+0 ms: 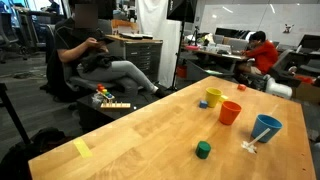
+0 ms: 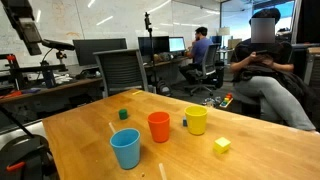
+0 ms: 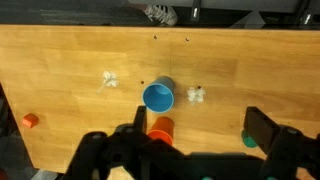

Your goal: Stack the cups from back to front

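Observation:
Three cups stand upright in a row on the wooden table (image 1: 150, 130). In both exterior views I see the yellow cup (image 1: 213, 97) (image 2: 196, 121), the orange cup (image 1: 230, 112) (image 2: 158, 126) and the blue cup (image 1: 266, 128) (image 2: 126, 149). The wrist view looks down on the blue cup (image 3: 158, 97) and the orange cup (image 3: 161, 127), which is partly behind the left finger. The yellow cup is hidden there. My gripper (image 3: 200, 135) is open and empty, high above the table, its fingers spread far above the orange cup.
A green cylinder (image 1: 203, 149) (image 2: 124, 114) (image 3: 249, 140) and a small white object (image 1: 249, 147) (image 3: 197, 96) lie near the blue cup. A yellow block (image 2: 222, 145) lies by the yellow cup. People sit at desks beyond the table.

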